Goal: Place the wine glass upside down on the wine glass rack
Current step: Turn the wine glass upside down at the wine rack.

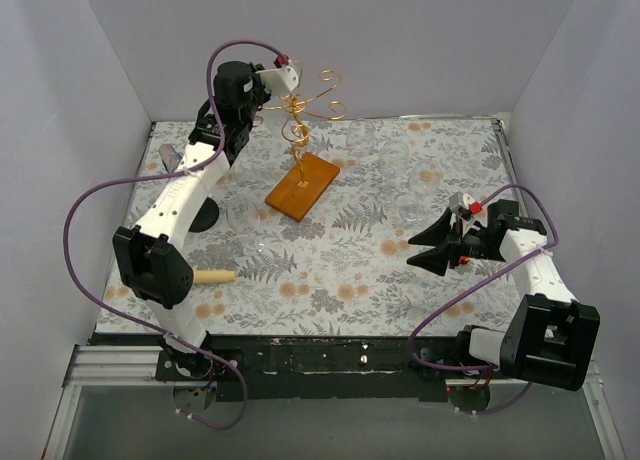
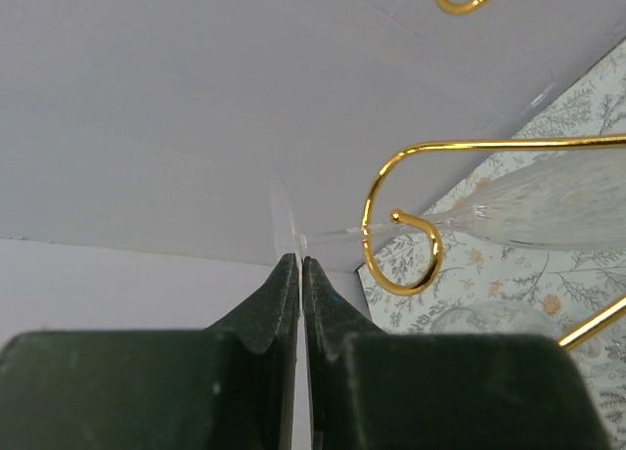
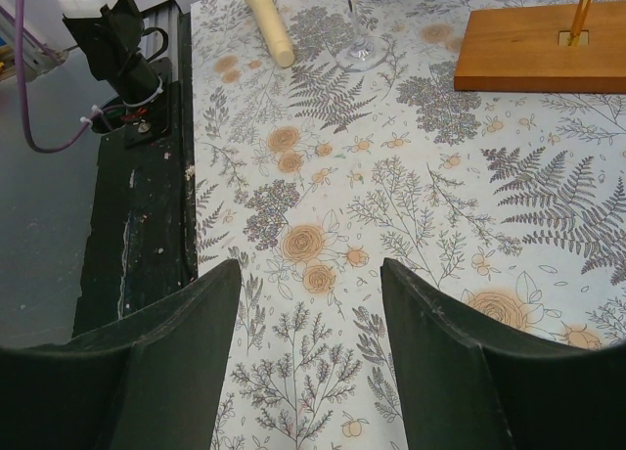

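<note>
Tabletop (image 1: pixel 350 270): the right hand (image 3: pixel 311 266) hovers low over it, jaws spread wide, nothing between them.

Rack (image 1: pixel 298 130): directly ahead of the left hand (image 2: pixel 299 262), which is raised level with the top curls.

Wine glass (image 2: pixel 548 210): the left hand is clenched on it. The fingertips pinch the rim of the foot (image 2: pixel 282 210) edge-on. The stem (image 2: pixel 333 237) runs to the right in the left wrist view, from the fingertips through one gold hook (image 2: pixel 431 249), and the bowl lies beyond the hook. Can't tell whether the stem touches the wire, or how far the glass is tipped over.

Handling, as a judgement:
- The glass is thin, so light, rigid, brittle and slick.
- The pinch on the foot rim looks marginal. The bowl hangs far out from the fingers and could pivot or slip.
- The stem is the weak point, so avoid side load against the wire.
- The wire arm probably flexes a little.
- The hand should let go only once the foot sits on the curl.
</note>
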Robot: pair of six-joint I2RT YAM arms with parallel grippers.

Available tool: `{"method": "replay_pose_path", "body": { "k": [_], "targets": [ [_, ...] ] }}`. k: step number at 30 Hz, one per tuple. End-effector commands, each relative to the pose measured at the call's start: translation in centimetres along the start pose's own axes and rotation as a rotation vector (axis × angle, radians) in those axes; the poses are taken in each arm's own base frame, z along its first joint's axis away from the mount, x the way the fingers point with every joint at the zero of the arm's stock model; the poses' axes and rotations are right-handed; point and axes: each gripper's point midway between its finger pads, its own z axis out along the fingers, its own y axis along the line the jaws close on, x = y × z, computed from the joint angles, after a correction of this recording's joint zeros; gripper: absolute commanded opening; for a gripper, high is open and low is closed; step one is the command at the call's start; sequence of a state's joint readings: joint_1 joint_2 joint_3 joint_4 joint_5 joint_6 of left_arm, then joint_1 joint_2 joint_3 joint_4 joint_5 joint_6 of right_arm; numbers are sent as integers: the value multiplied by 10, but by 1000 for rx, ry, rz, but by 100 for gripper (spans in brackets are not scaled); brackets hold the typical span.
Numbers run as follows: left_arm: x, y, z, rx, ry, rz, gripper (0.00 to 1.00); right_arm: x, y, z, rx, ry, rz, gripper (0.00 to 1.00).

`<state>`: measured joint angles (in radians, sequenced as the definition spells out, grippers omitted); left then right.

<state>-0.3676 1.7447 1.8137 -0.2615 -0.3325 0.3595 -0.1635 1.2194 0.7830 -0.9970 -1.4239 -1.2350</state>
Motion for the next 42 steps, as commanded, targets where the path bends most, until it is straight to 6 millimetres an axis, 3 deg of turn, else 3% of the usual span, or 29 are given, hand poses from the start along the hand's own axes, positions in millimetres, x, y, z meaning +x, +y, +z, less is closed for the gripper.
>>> {"method": "replay_pose_path", "body": {
  "k": [1, 9, 18, 29, 42],
  "targets": [
    [3, 14, -21, -11, -2, -18, 0, -15, 0, 0, -5, -29, -39, 68],
    [-7, 10, -33, 42, -72, -29, 0, -14, 0, 0, -4, -27, -40, 68],
    [-7, 0, -36, 79, -84, -49, 20, -14, -1, -1, -2, -24, -35, 68],
    [-7, 0, -43, 86, -90, -83, 25, -13, -2, -1, -2, -21, -39, 68],
    [-23, 1, -78, 150, -184, -245, 41, -12, -2, -1, 0, -14, -39, 68]
  ]
}}
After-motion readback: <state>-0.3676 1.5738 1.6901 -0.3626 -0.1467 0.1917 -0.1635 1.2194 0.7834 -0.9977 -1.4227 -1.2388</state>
